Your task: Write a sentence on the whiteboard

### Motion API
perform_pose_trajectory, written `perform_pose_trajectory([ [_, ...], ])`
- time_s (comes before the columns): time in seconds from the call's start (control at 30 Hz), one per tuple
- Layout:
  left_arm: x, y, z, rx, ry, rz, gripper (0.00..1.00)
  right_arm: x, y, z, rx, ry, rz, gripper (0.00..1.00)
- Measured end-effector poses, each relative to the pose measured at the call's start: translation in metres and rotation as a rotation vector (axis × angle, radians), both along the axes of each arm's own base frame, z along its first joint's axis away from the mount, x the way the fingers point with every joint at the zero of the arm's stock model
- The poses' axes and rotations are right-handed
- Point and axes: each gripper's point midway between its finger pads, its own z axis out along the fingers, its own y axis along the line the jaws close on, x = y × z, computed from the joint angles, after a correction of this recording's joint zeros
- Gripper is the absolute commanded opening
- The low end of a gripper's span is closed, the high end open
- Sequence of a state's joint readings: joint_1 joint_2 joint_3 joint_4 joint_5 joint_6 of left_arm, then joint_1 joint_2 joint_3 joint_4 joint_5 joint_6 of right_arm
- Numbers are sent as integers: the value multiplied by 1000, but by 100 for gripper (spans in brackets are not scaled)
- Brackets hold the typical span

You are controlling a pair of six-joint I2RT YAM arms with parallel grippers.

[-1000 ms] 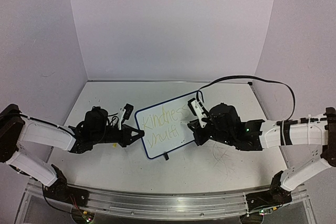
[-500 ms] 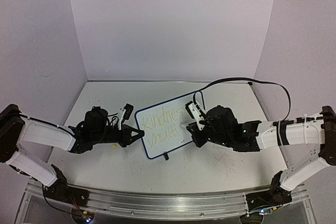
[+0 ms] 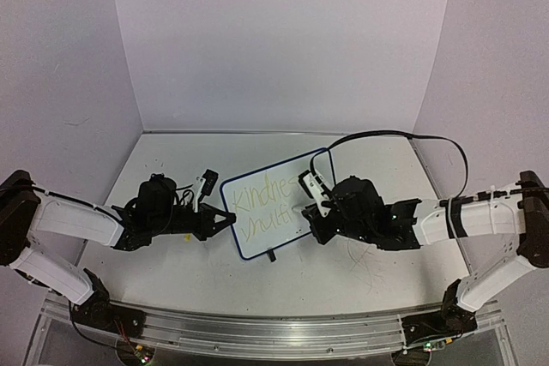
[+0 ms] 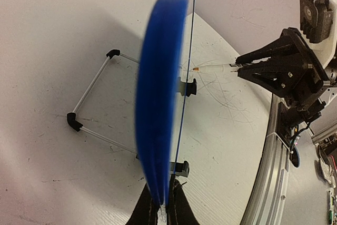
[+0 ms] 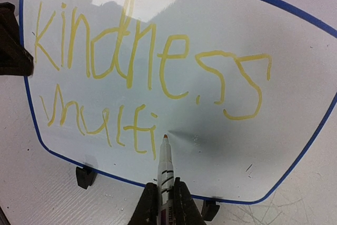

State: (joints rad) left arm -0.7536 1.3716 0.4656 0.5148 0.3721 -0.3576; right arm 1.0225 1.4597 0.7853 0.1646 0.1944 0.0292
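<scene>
Right wrist: my right gripper (image 5: 160, 197) clamps the slim marker (image 5: 165, 163), tip at the whiteboard (image 5: 237, 148); my left gripper (image 4: 164, 205) pinches its edge, and it seems light, tippy.

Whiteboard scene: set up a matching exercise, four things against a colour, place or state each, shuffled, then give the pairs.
1 whiteboard
2 marker
3 left gripper
4 sentence

A yellow, second word unfinished
B shut on the whiteboard's left edge
C blue-framed, on a wire stand
D in the right gripper, tip at the whiteboard

Pairs: 1-C, 2-D, 3-B, 4-A
</scene>
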Motion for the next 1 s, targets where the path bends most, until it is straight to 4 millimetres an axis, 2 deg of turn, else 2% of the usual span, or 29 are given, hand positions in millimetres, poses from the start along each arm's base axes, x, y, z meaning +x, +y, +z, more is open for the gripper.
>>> perform_pose_trajectory([
  [1.0, 0, 0, 0, 0, 0, 0, 0, 7, -1, -5, -25, -17, -40, 0],
])
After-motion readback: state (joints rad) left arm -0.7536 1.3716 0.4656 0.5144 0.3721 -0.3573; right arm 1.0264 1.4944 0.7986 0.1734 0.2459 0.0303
